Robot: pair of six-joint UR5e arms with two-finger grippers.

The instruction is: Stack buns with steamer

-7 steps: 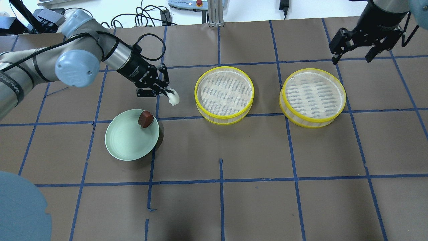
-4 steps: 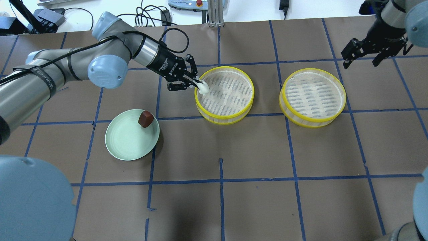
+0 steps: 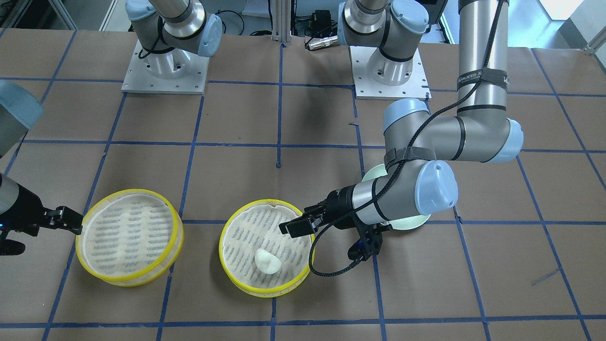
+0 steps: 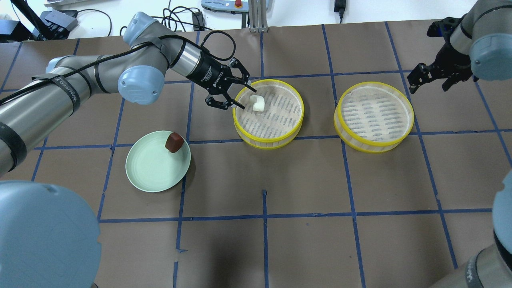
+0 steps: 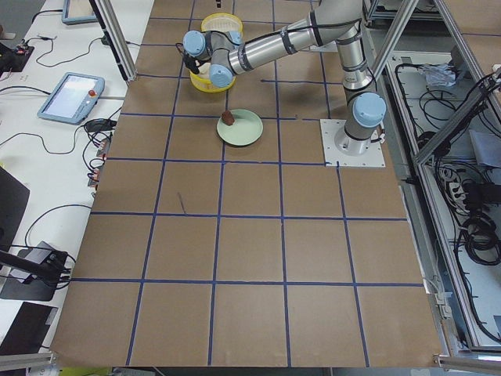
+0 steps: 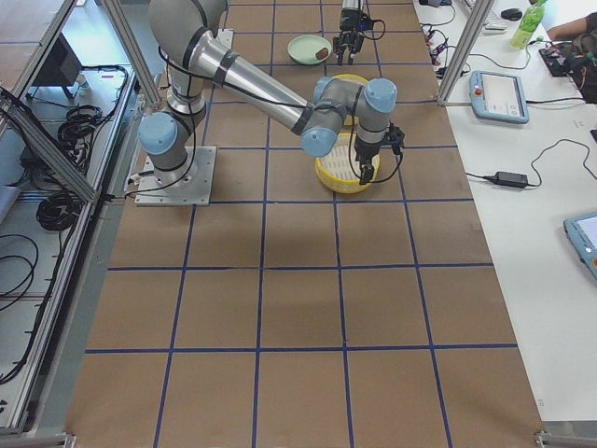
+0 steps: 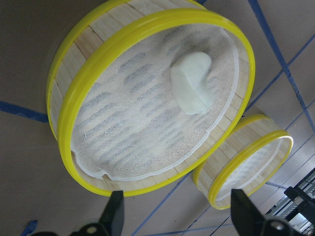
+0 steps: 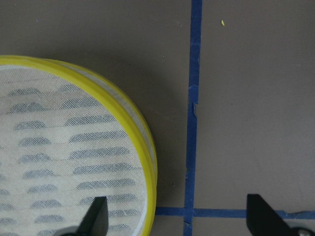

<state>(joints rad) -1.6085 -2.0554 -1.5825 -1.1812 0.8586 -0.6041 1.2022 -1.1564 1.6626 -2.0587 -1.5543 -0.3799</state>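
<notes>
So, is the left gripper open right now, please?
Open: the left gripper has jaws apart; the white bun lies free in the steamer.

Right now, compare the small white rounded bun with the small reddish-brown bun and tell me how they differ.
The white bun lies on the cloth inside the yellow-rimmed bamboo steamer nearer the pale green plate; the reddish-brown bun sits at that plate's edge. The open left gripper hovers close by the white bun; no gripper is near the reddish-brown bun. Both are small, soft-looking lumps, and neither is held.
</notes>
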